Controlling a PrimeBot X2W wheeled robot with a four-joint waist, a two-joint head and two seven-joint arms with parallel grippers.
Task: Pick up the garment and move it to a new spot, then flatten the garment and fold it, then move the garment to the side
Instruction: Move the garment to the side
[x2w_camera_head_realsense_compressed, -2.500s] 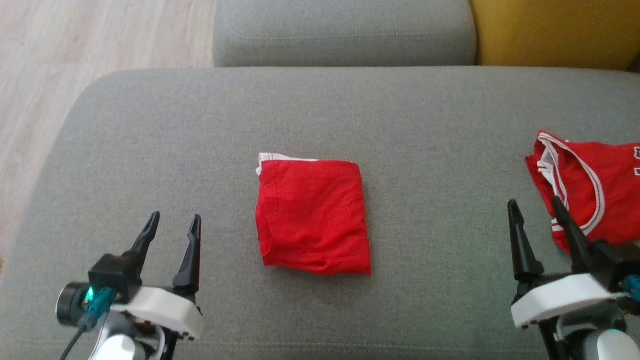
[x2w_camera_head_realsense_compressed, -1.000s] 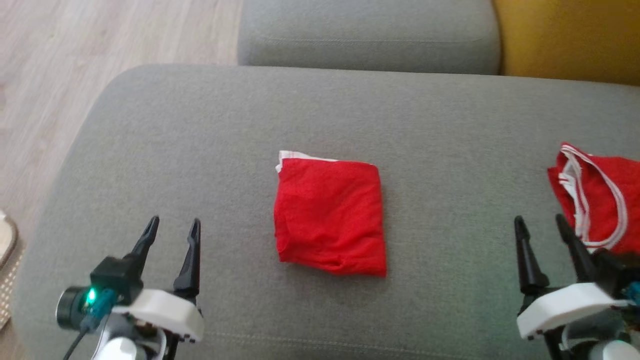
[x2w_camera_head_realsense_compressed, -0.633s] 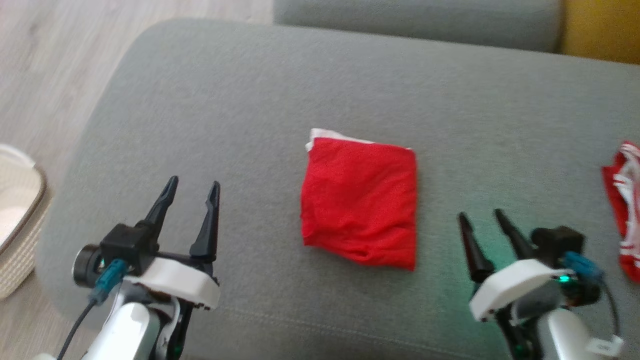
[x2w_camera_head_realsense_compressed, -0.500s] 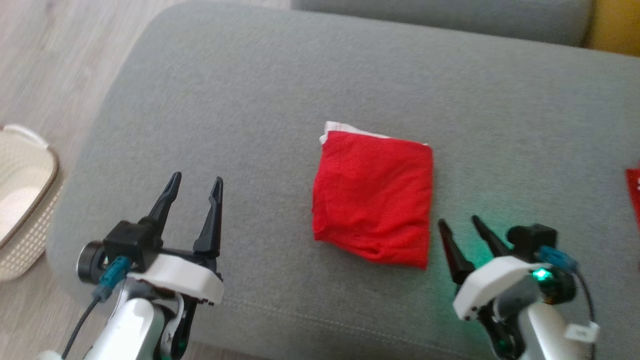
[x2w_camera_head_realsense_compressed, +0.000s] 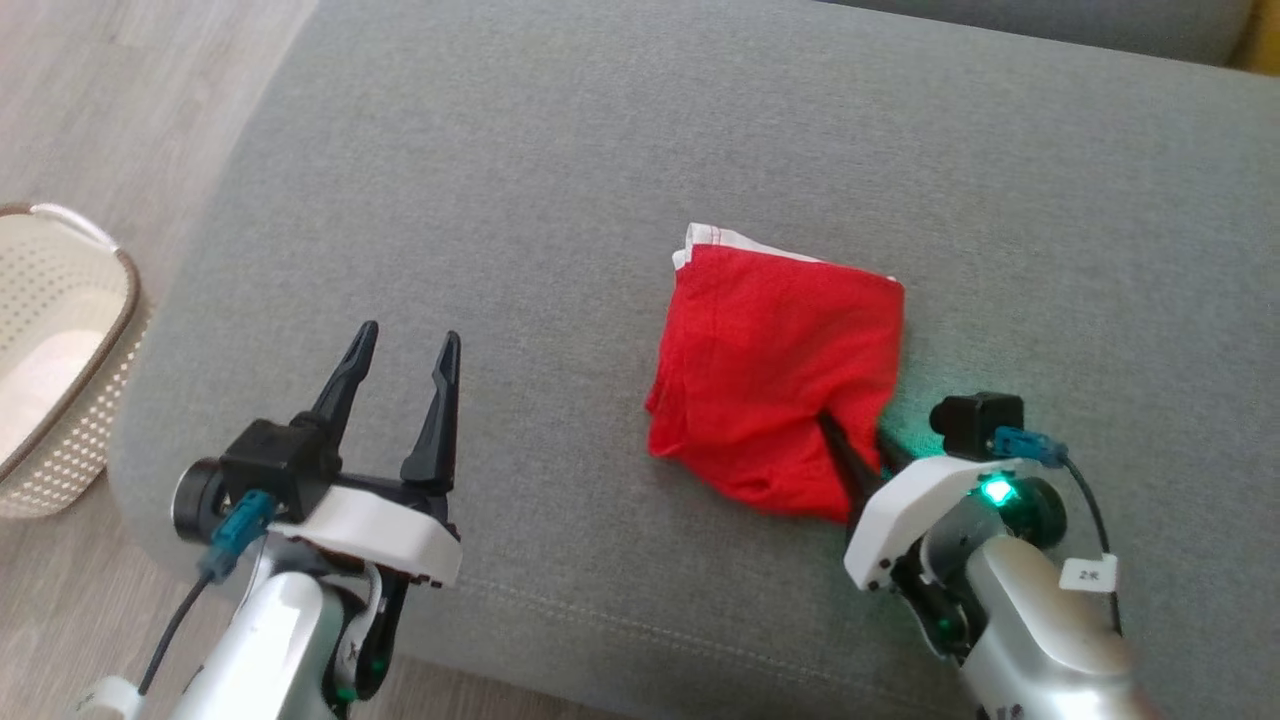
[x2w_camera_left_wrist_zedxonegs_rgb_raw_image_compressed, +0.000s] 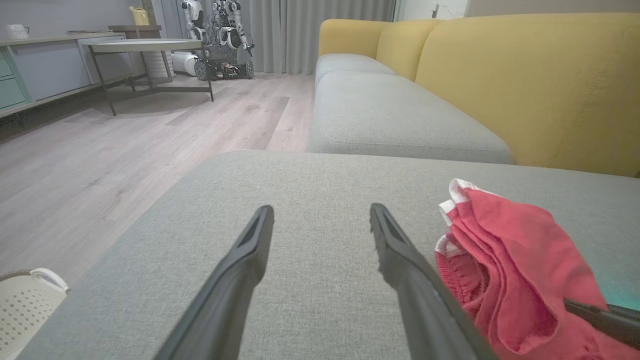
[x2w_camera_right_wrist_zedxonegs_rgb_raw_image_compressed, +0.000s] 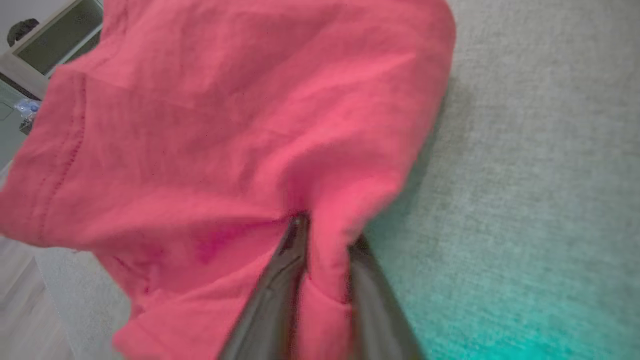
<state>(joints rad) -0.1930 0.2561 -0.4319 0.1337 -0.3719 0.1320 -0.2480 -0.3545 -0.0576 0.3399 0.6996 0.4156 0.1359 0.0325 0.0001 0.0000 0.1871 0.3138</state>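
Observation:
The folded red garment (x2w_camera_head_realsense_compressed: 775, 370) with a white trim edge lies in the middle of the grey sofa seat (x2w_camera_head_realsense_compressed: 600, 150). My right gripper (x2w_camera_head_realsense_compressed: 858, 440) is at its near right corner, where the cloth is bunched and lifted. In the right wrist view the garment (x2w_camera_right_wrist_zedxonegs_rgb_raw_image_compressed: 225, 125) has a fold pinched between the two fingers of that gripper (x2w_camera_right_wrist_zedxonegs_rgb_raw_image_compressed: 327, 235). My left gripper (x2w_camera_head_realsense_compressed: 410, 338) hovers open and empty over the seat, left of the garment. The left wrist view has those fingers (x2w_camera_left_wrist_zedxonegs_rgb_raw_image_compressed: 321, 210) spread, with the garment (x2w_camera_left_wrist_zedxonegs_rgb_raw_image_compressed: 505, 265) to their right.
A cream perforated basket (x2w_camera_head_realsense_compressed: 50, 340) stands on the wooden floor off the seat's left end. A second grey seat and yellow backrests (x2w_camera_left_wrist_zedxonegs_rgb_raw_image_compressed: 525, 75) lie beyond. A table and another robot stand far across the room.
The head camera has swung left and down. My right gripper moved in to the garment's near right corner and closed on the cloth, bunching it. The left gripper stayed open.

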